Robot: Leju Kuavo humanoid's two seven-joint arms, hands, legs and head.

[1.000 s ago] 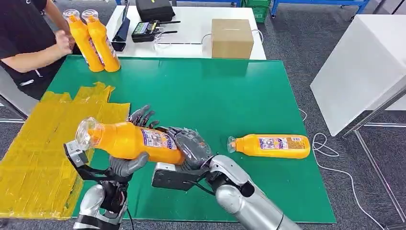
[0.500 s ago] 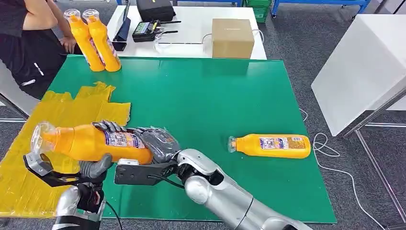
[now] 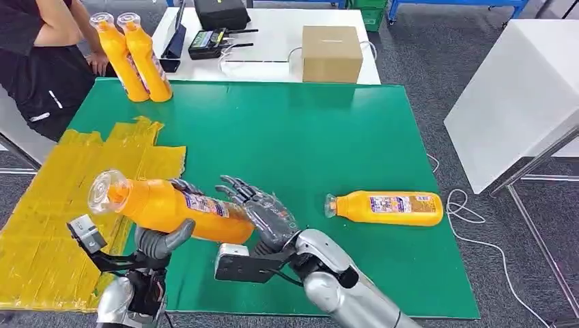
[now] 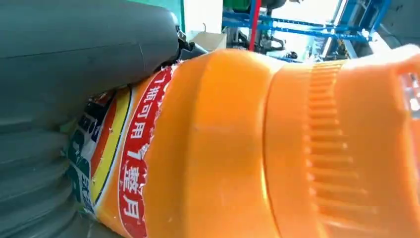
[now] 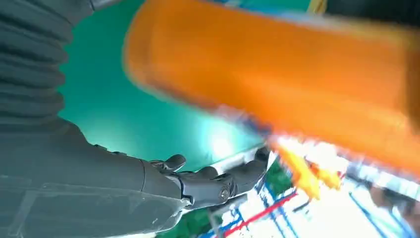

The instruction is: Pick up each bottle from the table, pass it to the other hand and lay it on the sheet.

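My left hand (image 3: 162,239) grips an orange bottle (image 3: 174,208) from below and holds it level above the right edge of the yellow sheet (image 3: 61,184), clear cap toward the sheet. My right hand (image 3: 263,212) sits at the bottle's base with fingers spread, off the bottle. In the left wrist view the bottle (image 4: 237,148) lies against my left hand (image 4: 74,59). The right wrist view shows the blurred bottle (image 5: 277,84) apart from my right hand (image 5: 148,183). A second bottle (image 3: 386,208) lies on the green table (image 3: 293,137) at the right. Two more bottles (image 3: 133,58) stand at the far left corner.
A person (image 3: 41,55) stands at the far left, beside the upright bottles. Behind the green table is a white table with a cardboard box (image 3: 331,53) and black devices (image 3: 218,14). Another white table (image 3: 519,89) stands at the right.
My right hand has let go of the bottle's base and spread its fingers. The bottle, in my left hand, swung left over the sheet and has come back a little to the right.
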